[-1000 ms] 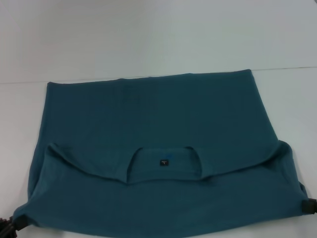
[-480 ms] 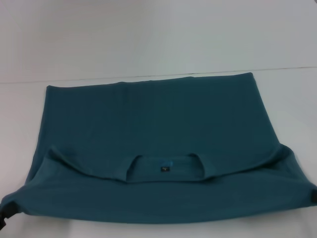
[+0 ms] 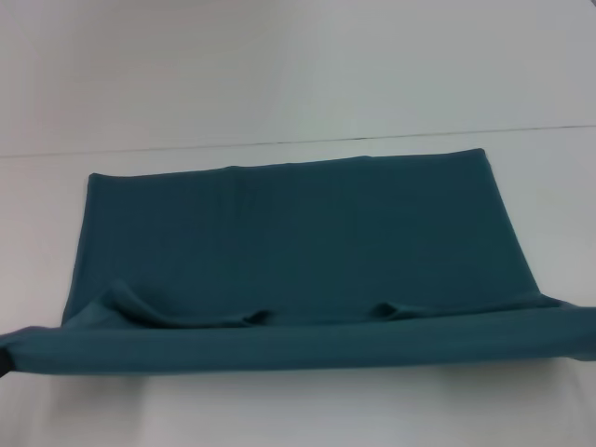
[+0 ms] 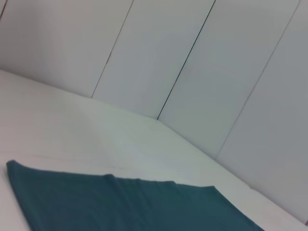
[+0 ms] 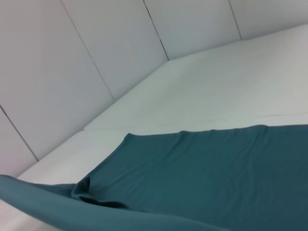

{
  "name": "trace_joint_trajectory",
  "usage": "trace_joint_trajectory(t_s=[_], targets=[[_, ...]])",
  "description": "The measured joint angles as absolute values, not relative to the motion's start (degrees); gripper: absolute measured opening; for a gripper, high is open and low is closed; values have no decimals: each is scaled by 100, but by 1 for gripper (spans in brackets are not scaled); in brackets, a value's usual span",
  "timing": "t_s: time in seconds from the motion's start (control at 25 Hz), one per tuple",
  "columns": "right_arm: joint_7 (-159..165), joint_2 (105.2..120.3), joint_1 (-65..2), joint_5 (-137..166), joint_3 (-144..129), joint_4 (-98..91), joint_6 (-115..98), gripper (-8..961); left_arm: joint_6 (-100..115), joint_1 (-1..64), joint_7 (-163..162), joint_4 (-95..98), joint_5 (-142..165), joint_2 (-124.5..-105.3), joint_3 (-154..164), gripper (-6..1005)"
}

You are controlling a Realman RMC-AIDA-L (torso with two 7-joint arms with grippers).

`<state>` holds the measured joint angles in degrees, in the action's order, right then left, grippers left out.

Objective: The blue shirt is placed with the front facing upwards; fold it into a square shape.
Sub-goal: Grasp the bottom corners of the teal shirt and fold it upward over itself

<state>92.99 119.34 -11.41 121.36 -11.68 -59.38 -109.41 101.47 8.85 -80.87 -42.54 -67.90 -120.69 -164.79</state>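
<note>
The blue shirt lies spread across the white table, plain teal side up. Its near edge is lifted and stretched into a long folded band from the left border to the right border of the head view. The collar and sleeves are tucked under that band; only two small bumps show. A dark sliver of my left gripper holds the band's left corner. My right gripper is out of view past the right border. The left wrist view shows the shirt's flat far part. In the right wrist view the raised shirt edge curls close by.
The white table stretches beyond the shirt, with a thin seam line running across it just past the shirt's far edge. White wall panels stand behind the table in both wrist views.
The near edge of the shirt has risen and moved away from me, covering the collar and neck label. Both grippers rose higher above the table; the right one has left the view.
</note>
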Motion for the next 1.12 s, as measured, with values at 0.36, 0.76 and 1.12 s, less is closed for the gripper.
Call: trace_joint_trajectory(t_s=[0.36,0.76,1.12], targets=[[9391,11915,-1370,12136,-901,-5912,-10808,35,10109,1059,-8126,-4254,-6968,-12041,-16479,73],[9625,11928,-1737,12191,-967,-5883,-10257,35,9713,1432,-8215,-4164,-7114,-12028,-16480,73],[9847,11885,-2010,12183,-957,-5879,-9948,36,9460,1690,-8304,-4119,-7185,-11963,-16479,73]])
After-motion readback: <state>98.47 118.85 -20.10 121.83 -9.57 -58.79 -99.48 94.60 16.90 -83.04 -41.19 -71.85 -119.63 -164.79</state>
